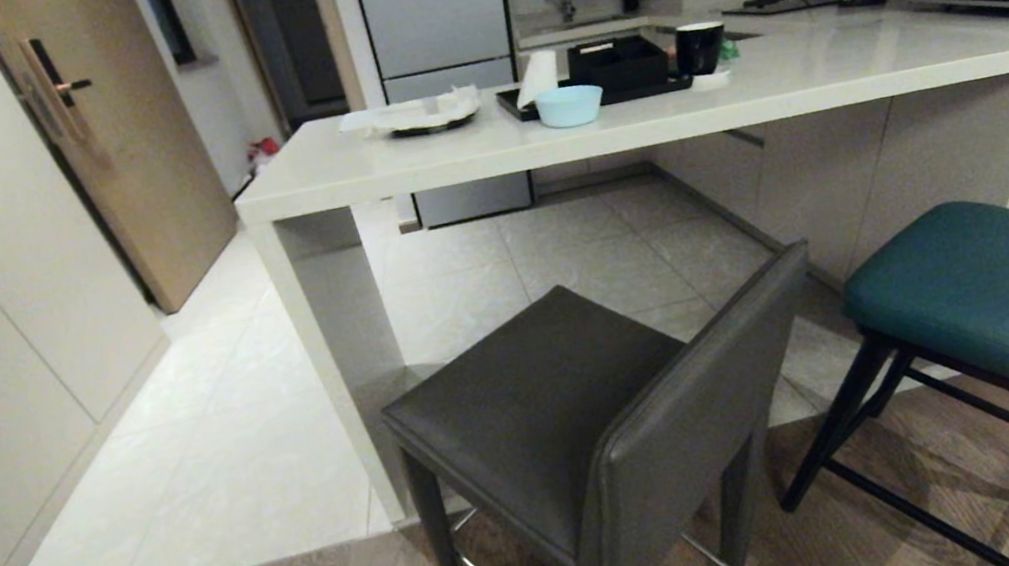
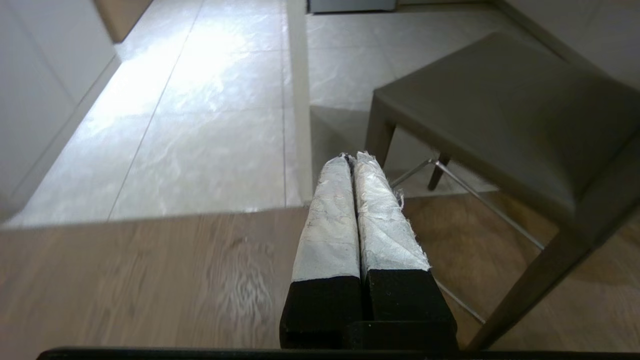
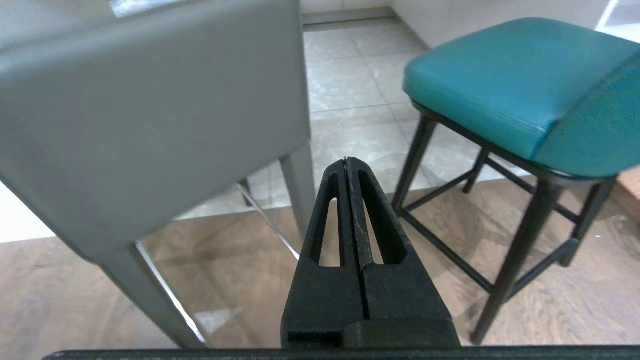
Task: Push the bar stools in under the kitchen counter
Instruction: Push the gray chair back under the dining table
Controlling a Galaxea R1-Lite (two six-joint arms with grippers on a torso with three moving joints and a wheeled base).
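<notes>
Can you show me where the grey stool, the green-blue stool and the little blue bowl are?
grey stool [image 1: 523, 401], head view, on the middle of its seat.
green-blue stool [image 1: 991, 287], head view, on its seat cushion.
blue bowl [image 1: 570, 107], head view, on its outer side.

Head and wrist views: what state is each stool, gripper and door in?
Grey stool: upright, not under the counter.
Teal stool: upright, not under the counter.
Left gripper: shut, empty, touching nothing.
Right gripper: shut, empty, between the stools.
Wooden door: open.
</notes>
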